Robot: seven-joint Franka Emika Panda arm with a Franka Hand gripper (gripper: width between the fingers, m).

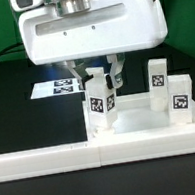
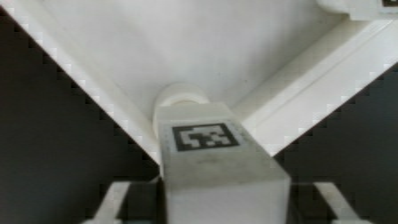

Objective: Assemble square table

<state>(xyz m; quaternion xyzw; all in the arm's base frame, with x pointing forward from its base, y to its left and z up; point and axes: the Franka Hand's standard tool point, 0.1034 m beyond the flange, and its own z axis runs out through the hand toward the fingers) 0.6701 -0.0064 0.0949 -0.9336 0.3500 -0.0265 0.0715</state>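
Standing upright at the near corner of the square table top [image 1: 139,115], toward the exterior view's left: one tagged leg [image 1: 98,103], black-white tag facing the camera. Hanging straight over it, the pincer [image 1: 94,78], its two dark fingers [image 1: 115,71] flanking the leg's upper end and clenched on it (contact itself partly lost in glare, yet the wrist view backs this up). Filling the lower middle of the wrist view: the same leg [image 2: 210,150], tag on its face, held between the finger pads [image 2: 121,200] visible low on either side. Spreading out behind it, the white top [image 2: 187,45] with its raised rim lines meeting in a V at the corner beneath the leg's end; whether the leg is seated in a socket there, impossible to tell.

Standing upright on the top, toward the exterior view's right, one farther back and one at the near corner: two more legs, a taller-looking one [image 1: 159,79] and another [image 1: 181,98] just beside it, both showing tags. Lying flat on the dark surface [image 1: 11,108] behind the arm, toward the exterior view's left: the marker board [image 1: 59,88]. Running across the foreground, a long white fence [image 1: 104,153], the top resting just behind it.
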